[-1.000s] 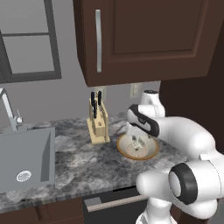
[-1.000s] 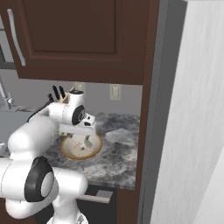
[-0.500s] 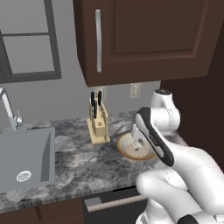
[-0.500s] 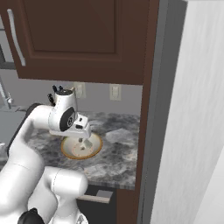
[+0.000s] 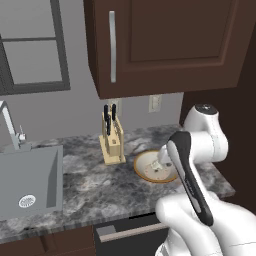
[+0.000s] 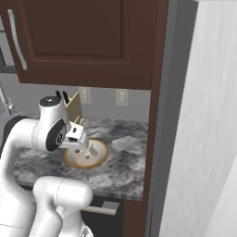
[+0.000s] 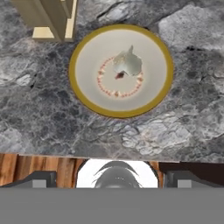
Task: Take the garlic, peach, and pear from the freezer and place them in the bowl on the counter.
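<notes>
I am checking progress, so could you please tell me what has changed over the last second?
The arm has lifted and drawn back from the bowl; the gripper, open, holds nothing. The garlic stays in the bowl, and the knife block has not moved.

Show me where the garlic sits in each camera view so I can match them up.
Left base view: garlic in the bowl, partly behind the arm.
Right base view: garlic right of centre in the bowl.
Hand view: garlic near the bowl's centre.
Shared landmark: the knife block beside the bowl.
</notes>
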